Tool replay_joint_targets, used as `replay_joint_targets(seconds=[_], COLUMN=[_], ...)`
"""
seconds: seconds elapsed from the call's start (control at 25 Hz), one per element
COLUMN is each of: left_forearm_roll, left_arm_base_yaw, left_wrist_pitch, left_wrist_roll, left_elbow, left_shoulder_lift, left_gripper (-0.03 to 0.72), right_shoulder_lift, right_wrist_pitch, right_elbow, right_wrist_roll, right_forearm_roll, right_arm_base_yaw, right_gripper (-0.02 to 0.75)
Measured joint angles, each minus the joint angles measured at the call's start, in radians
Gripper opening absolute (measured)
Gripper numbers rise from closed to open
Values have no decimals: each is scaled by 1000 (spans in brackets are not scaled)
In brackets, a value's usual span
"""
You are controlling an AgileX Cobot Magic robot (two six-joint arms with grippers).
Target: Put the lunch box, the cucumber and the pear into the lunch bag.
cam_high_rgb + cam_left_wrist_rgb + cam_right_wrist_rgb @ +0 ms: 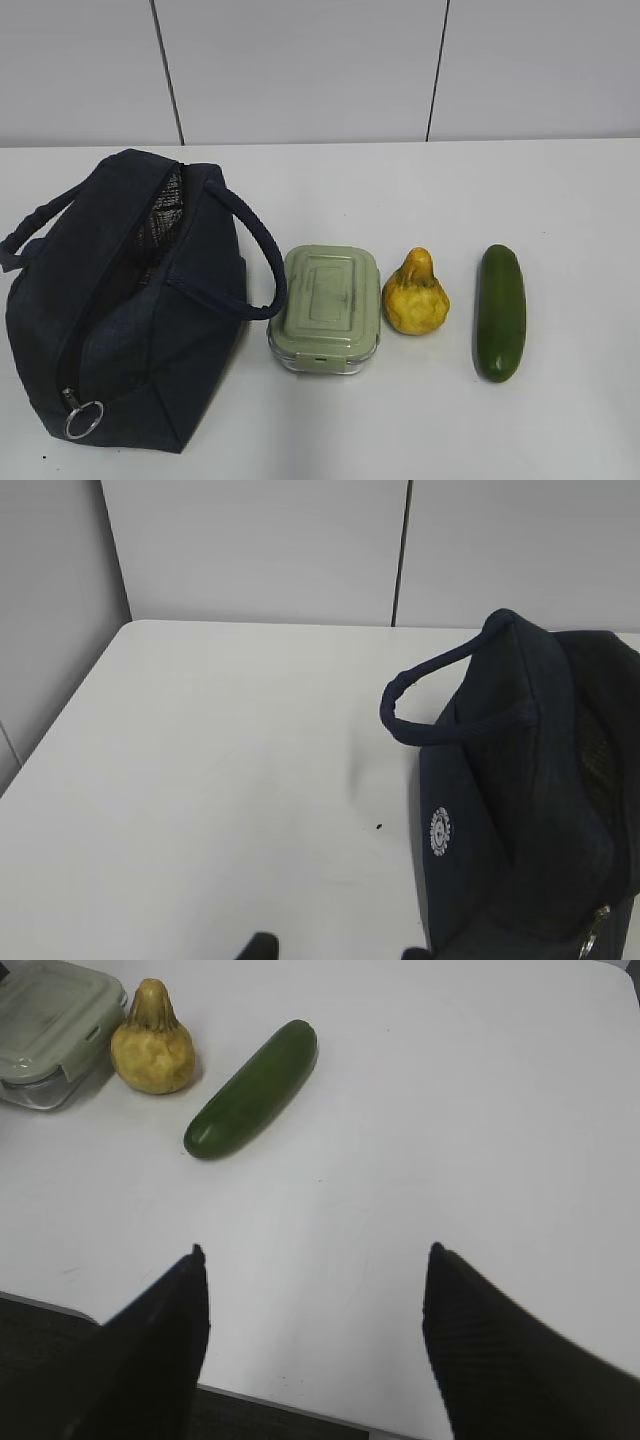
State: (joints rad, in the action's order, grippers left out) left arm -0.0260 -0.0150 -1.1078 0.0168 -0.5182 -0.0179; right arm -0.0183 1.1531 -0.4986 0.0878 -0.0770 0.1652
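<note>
Lying in a row across the middle of the white worktop [420, 190], the four task items are set out for packing. The lunch bag [120, 310] rests toward the left edge, its top zipper drawn open so that the dark interior and mesh-like lining face upward, apparently to receive the other things; its ring pull [83, 418] hangs at the near end. One loop handle [255, 265] droops against the lunch box [326, 308], which stands just beside the bag with its sage lid clipped on. The pear [416, 295] sits upright just beside the box, and the cucumber [501, 311] lies apart from it, toward the right edge, its long axis running front to back. Nothing is yet inside the bag, as far as can be seen.

Neither arm appears in the exterior view. The right wrist view alone shows the right hand [315, 1260], fingers spread wide and empty, hovering well short of the cucumber. The left wrist view shows the bag's far side with a small round emblem [440, 830]; only two dark fingertips [262, 945] of the left hand [335, 952] show at the bottom edge, set apart and holding nothing.
</note>
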Motion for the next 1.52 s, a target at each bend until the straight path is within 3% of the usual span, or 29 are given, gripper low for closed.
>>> replay_joint_targets(seconds=[0.2,0.44,0.56,0.8,1.0,1.2,1.52], left_forearm_roll=[11,102,180,335,473,489,500], left_arm_base_yaw=[0,0,0,-8,-70,-78,-79], left_wrist_pitch=[0,0,17,187,230,224,287], left_wrist_roll=[0,0,0,80,207,295,367], left_elbow=[0,0,0,-52,-115,-186,-217], left_shoulder_lift=[0,3,59,348,666,919,1086], left_gripper=[238,238,239,246,247,256,279], right_shoulder_lift=[0,38,172,554,809,953,1051], right_wrist_pitch=[0,-23,-152,-405,-497,-514,-519], right_elbow=[0,-14,-46,-117,-160,-207,-261], right_wrist_roll=[0,-2,-12,-16,-16,-16,-18], right_forearm_roll=[0,-4,19,90,114,136,165], right_arm_base_yaw=[0,0,0,0,0,0,0], right_gripper=[521,521,521,520,520,520,517])
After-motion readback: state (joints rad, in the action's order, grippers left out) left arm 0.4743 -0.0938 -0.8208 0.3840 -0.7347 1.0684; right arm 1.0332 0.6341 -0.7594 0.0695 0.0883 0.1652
